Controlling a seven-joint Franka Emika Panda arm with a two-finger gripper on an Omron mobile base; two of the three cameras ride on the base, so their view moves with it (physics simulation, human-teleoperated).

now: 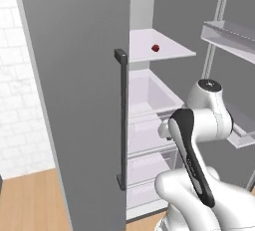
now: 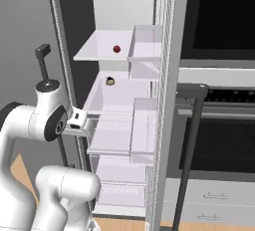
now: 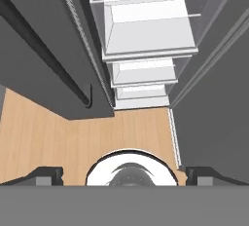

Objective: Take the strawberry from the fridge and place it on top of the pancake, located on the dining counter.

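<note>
The strawberry [image 1: 155,48] [image 2: 116,49] is a tiny dark red berry lying alone on the upper white shelf [image 1: 169,51] of the fridge [image 1: 74,100] [image 2: 124,6]. The fridge's right door stands open and its left door is closed. My gripper [image 3: 124,175] points down along the fridge front toward the wooden floor, well below the strawberry's shelf. It is open, its fingertips [image 3: 46,175] far apart with nothing between them. The pancake and the dining counter are out of view.
The closed left door carries a long dark bar handle [image 1: 121,120] [image 3: 44,54]. Clear bins [image 1: 229,36] [image 2: 147,41] line the open right door. A small brownish round item [image 2: 110,81] lies in the drawer below the shelf. A dark oven [image 2: 219,125] stands to the right.
</note>
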